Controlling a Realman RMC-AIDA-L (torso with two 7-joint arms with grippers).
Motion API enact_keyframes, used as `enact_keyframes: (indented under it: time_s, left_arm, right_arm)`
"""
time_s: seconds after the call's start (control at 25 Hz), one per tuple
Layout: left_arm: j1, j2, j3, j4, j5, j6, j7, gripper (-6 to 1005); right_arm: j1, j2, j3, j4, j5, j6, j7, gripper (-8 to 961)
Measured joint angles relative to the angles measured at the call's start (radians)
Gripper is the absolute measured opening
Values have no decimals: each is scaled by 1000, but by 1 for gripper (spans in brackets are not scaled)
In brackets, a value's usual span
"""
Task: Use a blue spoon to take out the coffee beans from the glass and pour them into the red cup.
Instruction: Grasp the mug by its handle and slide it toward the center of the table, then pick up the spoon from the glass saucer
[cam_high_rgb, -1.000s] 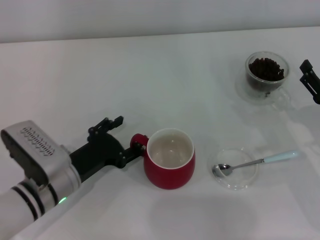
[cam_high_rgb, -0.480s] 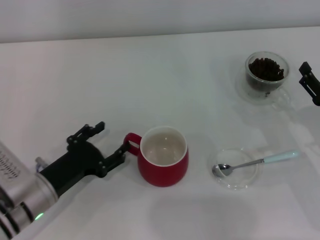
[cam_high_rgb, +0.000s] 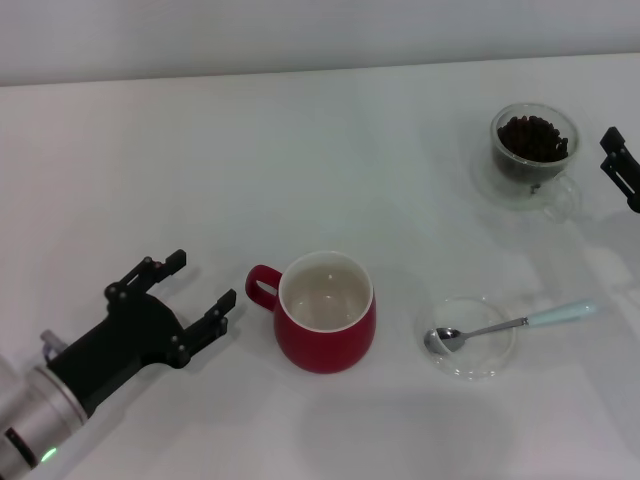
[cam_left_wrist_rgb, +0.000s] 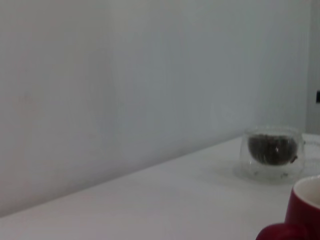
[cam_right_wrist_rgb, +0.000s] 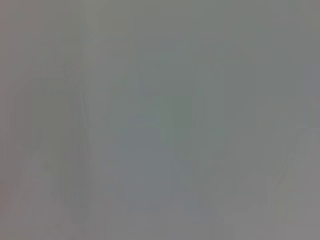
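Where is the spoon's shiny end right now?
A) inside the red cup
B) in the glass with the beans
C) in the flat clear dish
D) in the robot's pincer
C: the blue spoon lies with its metal bowl in the flat clear dish, its pale handle sticking out over the rim; no pincer touches it.
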Motion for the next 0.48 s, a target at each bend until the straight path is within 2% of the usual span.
enact_keyframes:
  time_s: [0.08, 0.36, 0.48]
  left_arm:
    - [8, 0, -13, 7, -3, -20, 0, 782]
    - [70, 0, -193, 21, -22, -96, 0, 779]
    - [95, 0, -217, 44, -80, -162, 0, 779]
  right_arm:
    - [0, 0, 2, -1, 0, -9, 0, 870]
    - [-30, -4, 12, -24, 11, -8, 22, 870]
    - [-46, -5, 12, -52, 12, -7, 67, 870]
